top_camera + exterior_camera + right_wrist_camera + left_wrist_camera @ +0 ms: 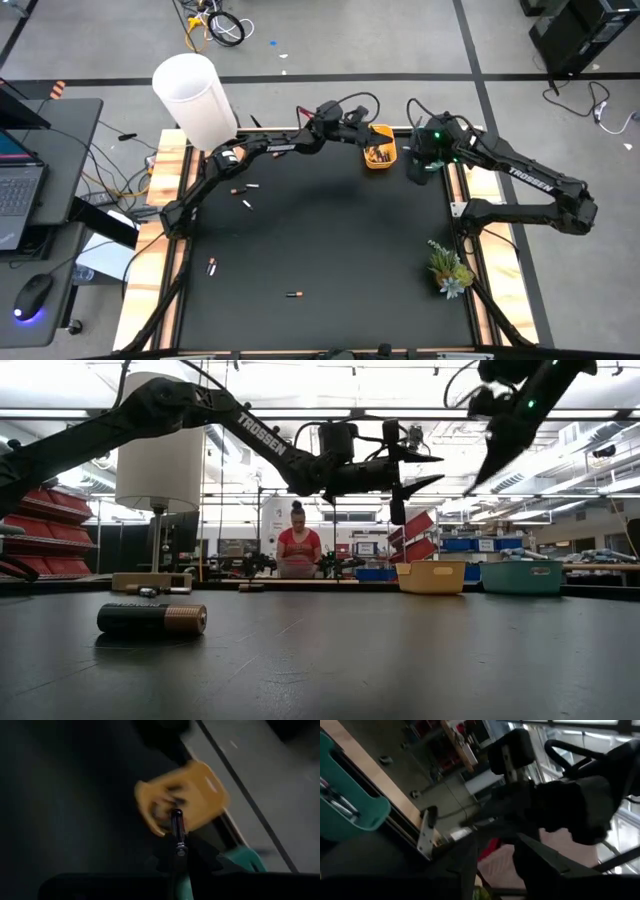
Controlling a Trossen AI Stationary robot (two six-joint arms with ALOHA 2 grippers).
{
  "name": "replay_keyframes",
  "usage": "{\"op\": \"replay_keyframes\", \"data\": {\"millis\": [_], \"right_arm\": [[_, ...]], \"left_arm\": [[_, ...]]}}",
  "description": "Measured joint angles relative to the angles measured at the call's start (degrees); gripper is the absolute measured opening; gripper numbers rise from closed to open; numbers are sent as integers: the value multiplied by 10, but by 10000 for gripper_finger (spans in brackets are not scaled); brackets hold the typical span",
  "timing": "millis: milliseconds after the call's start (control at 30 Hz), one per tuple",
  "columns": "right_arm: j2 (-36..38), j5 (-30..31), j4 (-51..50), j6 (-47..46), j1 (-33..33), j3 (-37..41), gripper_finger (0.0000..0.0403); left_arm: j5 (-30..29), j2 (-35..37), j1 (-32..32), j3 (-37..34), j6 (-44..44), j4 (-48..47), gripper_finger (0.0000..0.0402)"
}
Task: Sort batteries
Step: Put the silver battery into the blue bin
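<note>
nearest the front edge of the black table mat (330, 250): one dark cylindrical battery with a copper end (152, 619) lying on its side, alone. same one in the high view is probably the small one at front centre (293, 294). another small battery (211, 266) lies further left, well apart. three more loose batteries (245, 189) lie side-on toward the back left, near the left arm's lower links.

back edge: yellow plastic tray (379, 152) with a heap of dark and orange batteries inside. teal plastic tray (521, 577) just beside it, mostly under the right arm in the high view.

left gripper (373, 128) reaches across the back, raised above the yellow tray; fingers stand apart, nothing seen between them. right gripper (178, 845) is up off the mat by the teal tray, clamped on a thin dark battery (176, 825), which sticks out beyond the fingertips, yellow tray beyond it.

off the mat: white cylindrical lamp shade (195, 97) at back left, small artificial plant (449, 268) on the right rail. person in a red top (298, 547) seated in the room behind.
</note>
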State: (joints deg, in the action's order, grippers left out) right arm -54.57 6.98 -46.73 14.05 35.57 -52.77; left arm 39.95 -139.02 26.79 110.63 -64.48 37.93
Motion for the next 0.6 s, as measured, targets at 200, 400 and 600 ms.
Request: {"op": "replay_keyframes", "data": {"millis": [200,400,600], "right_arm": [[-43,95,-3,-27,70,0,35],[-99,125,-10,-35,131,0,35],[-151,132,-17,-31,173,0,46]], "left_arm": [[-22,0,-4,0,9,0,142],[-24,-1,-11,-1,1,4,142],[-23,-2,-10,-1,-27,40,142]]}}
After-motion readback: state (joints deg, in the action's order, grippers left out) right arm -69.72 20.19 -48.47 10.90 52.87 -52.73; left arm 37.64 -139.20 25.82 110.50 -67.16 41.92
